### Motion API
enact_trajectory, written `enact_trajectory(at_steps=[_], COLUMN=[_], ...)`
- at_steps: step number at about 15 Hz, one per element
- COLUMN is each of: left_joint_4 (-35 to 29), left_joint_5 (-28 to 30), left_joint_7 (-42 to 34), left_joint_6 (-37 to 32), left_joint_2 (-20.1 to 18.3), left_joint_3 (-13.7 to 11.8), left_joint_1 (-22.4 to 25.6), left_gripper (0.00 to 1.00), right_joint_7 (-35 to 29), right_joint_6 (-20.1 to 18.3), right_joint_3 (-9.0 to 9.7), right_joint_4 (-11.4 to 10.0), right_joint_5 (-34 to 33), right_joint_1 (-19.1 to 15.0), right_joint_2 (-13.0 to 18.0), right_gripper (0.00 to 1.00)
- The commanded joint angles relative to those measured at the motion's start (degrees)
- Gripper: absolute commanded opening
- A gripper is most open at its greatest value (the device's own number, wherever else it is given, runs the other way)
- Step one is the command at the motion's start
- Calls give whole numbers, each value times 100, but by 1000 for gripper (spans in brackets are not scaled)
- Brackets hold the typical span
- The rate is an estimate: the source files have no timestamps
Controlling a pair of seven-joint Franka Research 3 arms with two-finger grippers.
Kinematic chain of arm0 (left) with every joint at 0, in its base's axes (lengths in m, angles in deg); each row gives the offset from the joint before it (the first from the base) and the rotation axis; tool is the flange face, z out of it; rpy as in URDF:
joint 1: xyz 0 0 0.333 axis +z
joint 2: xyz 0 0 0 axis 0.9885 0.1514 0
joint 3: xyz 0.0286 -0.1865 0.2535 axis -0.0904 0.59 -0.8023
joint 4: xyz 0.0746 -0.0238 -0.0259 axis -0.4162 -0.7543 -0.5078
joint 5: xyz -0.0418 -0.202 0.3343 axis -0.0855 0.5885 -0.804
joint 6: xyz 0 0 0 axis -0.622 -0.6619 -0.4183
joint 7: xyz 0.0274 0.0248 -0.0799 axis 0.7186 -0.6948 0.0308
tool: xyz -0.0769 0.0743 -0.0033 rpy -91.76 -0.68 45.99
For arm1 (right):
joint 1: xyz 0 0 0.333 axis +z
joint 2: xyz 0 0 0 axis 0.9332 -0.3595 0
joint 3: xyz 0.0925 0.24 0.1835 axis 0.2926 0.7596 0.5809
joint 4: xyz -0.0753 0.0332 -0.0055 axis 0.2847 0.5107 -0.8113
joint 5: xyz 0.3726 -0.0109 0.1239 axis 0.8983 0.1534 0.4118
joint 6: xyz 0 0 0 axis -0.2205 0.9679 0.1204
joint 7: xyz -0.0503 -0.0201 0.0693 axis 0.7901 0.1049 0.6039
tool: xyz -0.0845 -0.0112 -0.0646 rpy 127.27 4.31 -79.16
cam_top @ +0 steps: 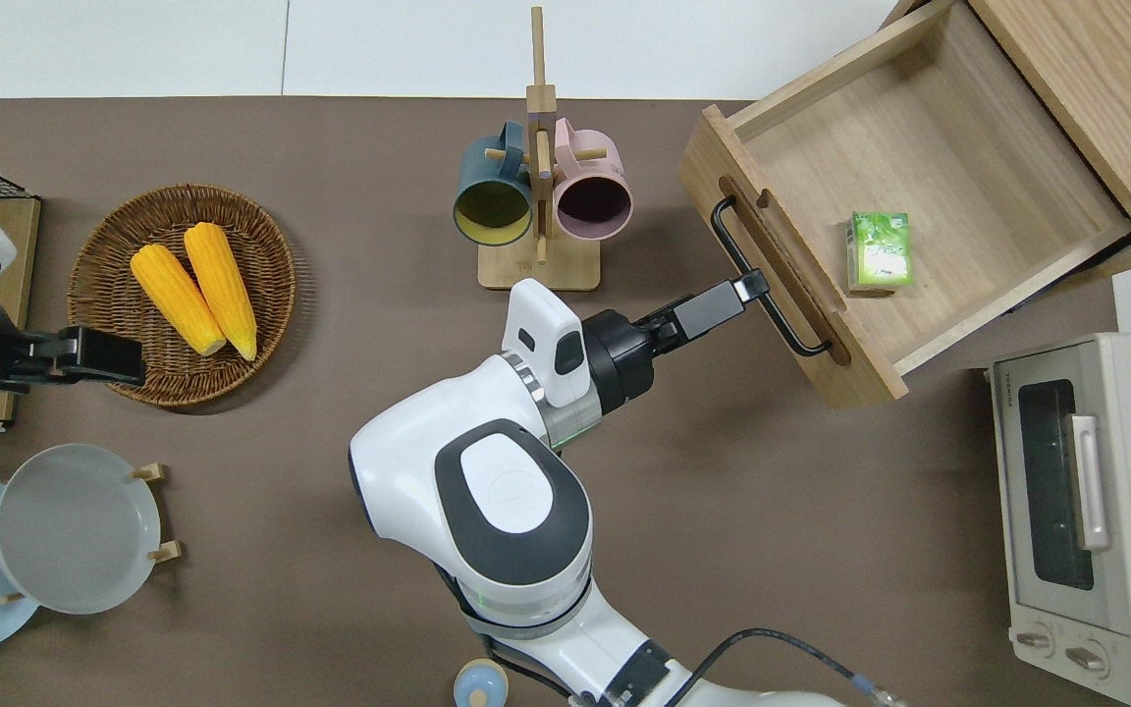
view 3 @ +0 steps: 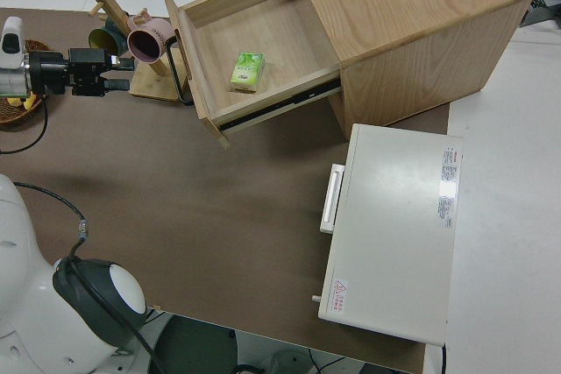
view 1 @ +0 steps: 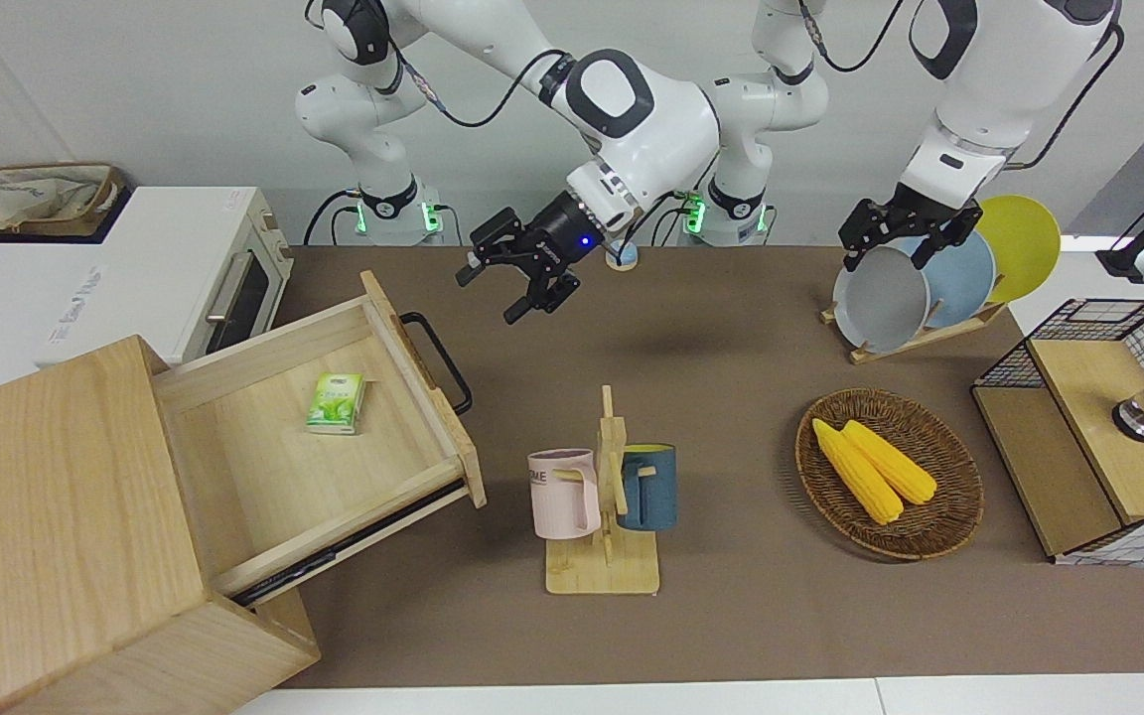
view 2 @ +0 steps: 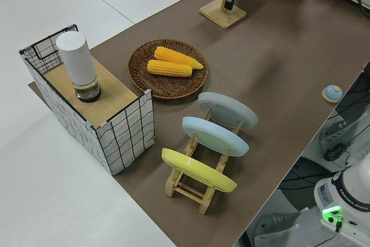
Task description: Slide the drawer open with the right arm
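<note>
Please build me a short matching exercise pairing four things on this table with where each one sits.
Things:
1. green packet
2. corn cobs
3. pink mug
4. grey plate

Places:
A. hung on the wooden mug stand
B. upright in the wooden plate rack
C. lying in the open drawer
D. lying in the wicker basket

Pairs: 1-C, 2-D, 3-A, 4-B
</note>
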State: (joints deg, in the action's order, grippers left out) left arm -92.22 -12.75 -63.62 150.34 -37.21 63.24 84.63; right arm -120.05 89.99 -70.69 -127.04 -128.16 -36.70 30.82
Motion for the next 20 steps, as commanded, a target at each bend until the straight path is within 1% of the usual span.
enact_trajectory(at_steps=[1, 5, 8, 10, 12, 13, 16, 18, 20], left_joint_4=[-28, -28, -28, -28, -28, -28, -28, -28, -28], left_joint_5=[-66, -66, -66, -66, -66, -66, -66, -66, -66], left_joint_7=[-48, -48, -48, -39, -48, -48, -48, -39, -48], left_joint_6=[-72, -72, -80, -80, -72, -80, -72, -72, -80], left_joint_2=[-59, -59, -59, -59, -59, -59, -59, -59, -59], left_joint_3=[-21, -29, -21, -29, -21, -29, -29, -29, -29], left_joint_1=[-26, -26, -26, -35, -35, -26, -26, -26, -26], left_gripper=[995, 998, 998, 995, 998, 998, 998, 998, 995], right_joint_7=[-104, -104, -26, 1, 36, 202, 1071, 1616, 2196], right_joint_6=[330, 480, 568, 577, 568, 568, 568, 568, 568], right_joint_3=[-1, -28, -46, -142, -300, -396, -748, -967, -1144], right_joint_4=[-24, -24, -33, -33, -42, -42, -77, -86, -95], right_joint_5=[965, 1871, 2723, 3338, 3831, 4085, 4701, 4957, 5142], right_joint_1=[-445, -972, -1490, -1842, -2089, -2177, -2502, -2704, -2889], right_joint_2=[458, 898, 1205, 1373, 1514, 1584, 1760, 1795, 1795], right_gripper=[987, 987, 987, 987, 987, 987, 987, 987, 987])
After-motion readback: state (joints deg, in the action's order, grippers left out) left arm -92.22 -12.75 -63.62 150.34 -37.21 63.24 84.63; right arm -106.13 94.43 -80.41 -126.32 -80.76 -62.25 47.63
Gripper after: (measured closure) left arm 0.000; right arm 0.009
